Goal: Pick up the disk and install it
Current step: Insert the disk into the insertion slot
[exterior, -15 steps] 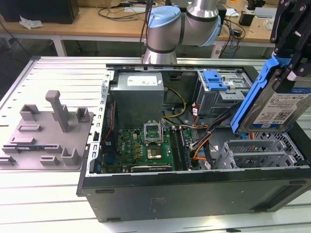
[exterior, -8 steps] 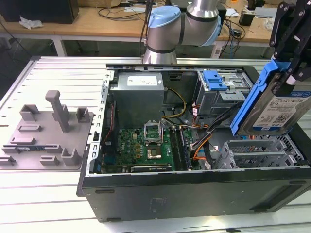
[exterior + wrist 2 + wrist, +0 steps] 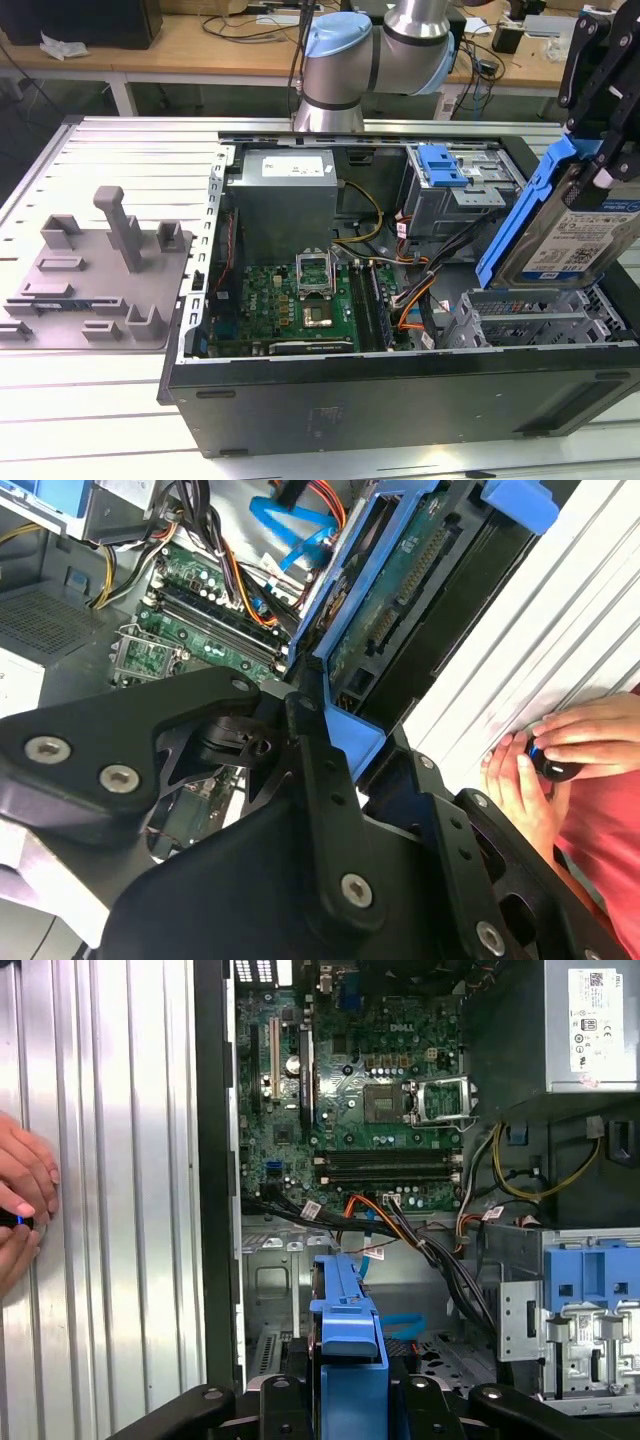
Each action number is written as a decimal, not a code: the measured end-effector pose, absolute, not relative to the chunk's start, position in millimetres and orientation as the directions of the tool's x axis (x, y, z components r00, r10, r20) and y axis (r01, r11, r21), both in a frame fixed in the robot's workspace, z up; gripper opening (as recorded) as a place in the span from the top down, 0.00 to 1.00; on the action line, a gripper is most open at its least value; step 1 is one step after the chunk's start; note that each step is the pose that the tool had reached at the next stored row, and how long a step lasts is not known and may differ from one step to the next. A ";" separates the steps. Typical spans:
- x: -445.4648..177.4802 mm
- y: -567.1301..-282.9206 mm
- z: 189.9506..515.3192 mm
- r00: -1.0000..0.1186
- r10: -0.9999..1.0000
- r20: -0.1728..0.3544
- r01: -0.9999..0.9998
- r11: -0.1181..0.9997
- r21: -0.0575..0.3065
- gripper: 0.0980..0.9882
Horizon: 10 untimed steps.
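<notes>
One claw (image 3: 603, 165), high, around the tilted disk (image 3: 572, 238)

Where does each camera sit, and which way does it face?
Exterior view: off the arm, looking down into the computer case; arm and gripper holding the disk show.
First wrist view: on the arm, facing into the case over gripper and disk.
Second wrist view: on the arm, looking along the gripper's links.
Both wrist views share the motherboard and a person's hand.
</notes>
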<state>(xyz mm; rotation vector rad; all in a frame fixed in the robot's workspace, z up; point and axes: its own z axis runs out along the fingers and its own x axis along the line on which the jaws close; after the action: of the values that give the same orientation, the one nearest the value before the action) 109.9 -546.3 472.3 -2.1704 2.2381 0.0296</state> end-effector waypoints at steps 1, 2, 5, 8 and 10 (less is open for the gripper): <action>109.9 -546.2 472.4 -0.031 -0.999 -0.030 -1.000 0.031 -0.003 0.70; 109.9 -546.2 472.3 -0.031 -0.999 -0.030 -1.000 0.031 -0.003 0.70; 109.9 -546.2 471.8 -0.028 -0.999 -0.030 -1.000 0.028 -0.003 0.70; 109.9 -546.2 470.8 -0.024 -0.999 -0.030 -1.000 0.024 -0.003 0.70; 109.9 -546.2 470.3 -0.021 -0.999 -0.030 -1.000 0.022 -0.004 0.70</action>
<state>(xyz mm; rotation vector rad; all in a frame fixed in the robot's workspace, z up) 109.9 -546.2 470.3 -2.1805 2.2278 0.0276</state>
